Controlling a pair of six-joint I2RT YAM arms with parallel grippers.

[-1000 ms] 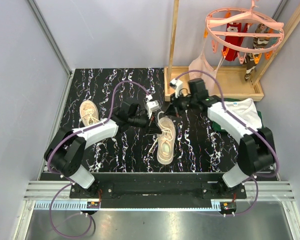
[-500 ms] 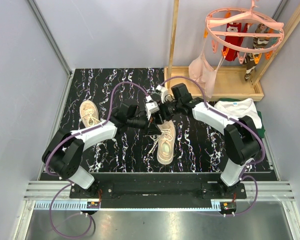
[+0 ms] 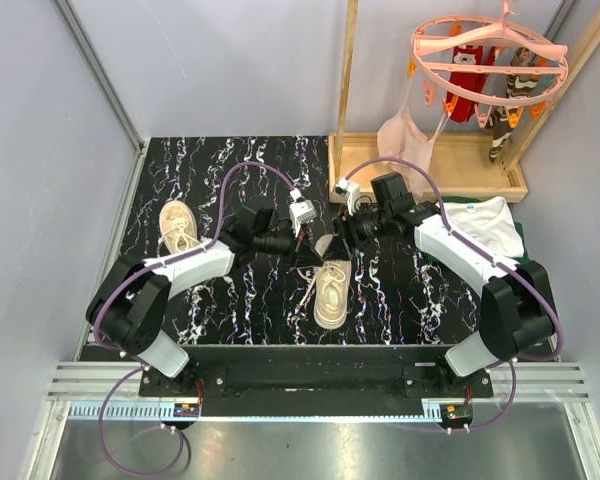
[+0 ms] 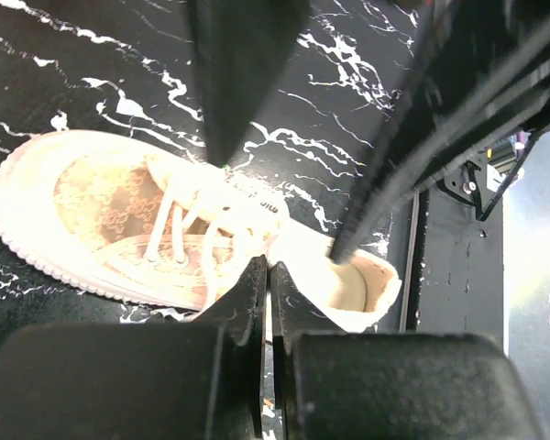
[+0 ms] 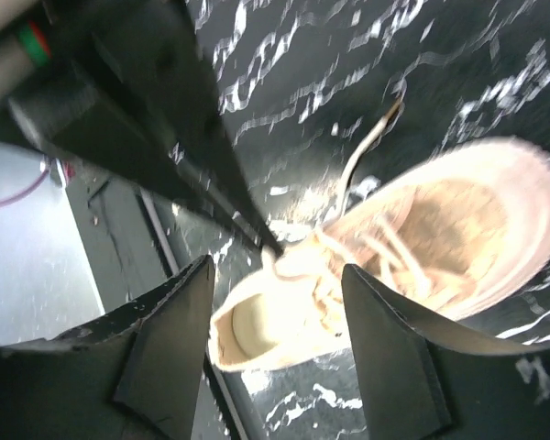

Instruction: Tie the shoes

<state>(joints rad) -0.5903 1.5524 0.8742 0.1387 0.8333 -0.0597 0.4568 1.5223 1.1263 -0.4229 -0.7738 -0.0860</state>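
One beige shoe (image 3: 330, 295) lies mid-table with its heel toward the near edge; its white laces (image 4: 179, 229) cross the tongue and one loose end (image 5: 371, 142) trails on the table. My left gripper (image 3: 306, 256) is shut, its tips (image 4: 268, 269) pinching a lace at the top of the tongue. My right gripper (image 3: 338, 238) hovers open just above the same shoe (image 5: 394, 238), holding nothing, its fingers (image 5: 179, 321) over the front of the shoe. The other shoe (image 3: 178, 228) lies at the left, away from both grippers.
The table (image 3: 230, 300) is black marble with walls on the left and behind. A wooden rack base (image 3: 430, 165) stands at the back right under a pink round hanger (image 3: 490, 50) with socks. White and green cloth (image 3: 480, 220) lies beside the right arm.
My right gripper has opened from shut. Its arm swung left toward the shoe, then drew back slightly right. The left gripper stayed shut at the shoe's tongue.
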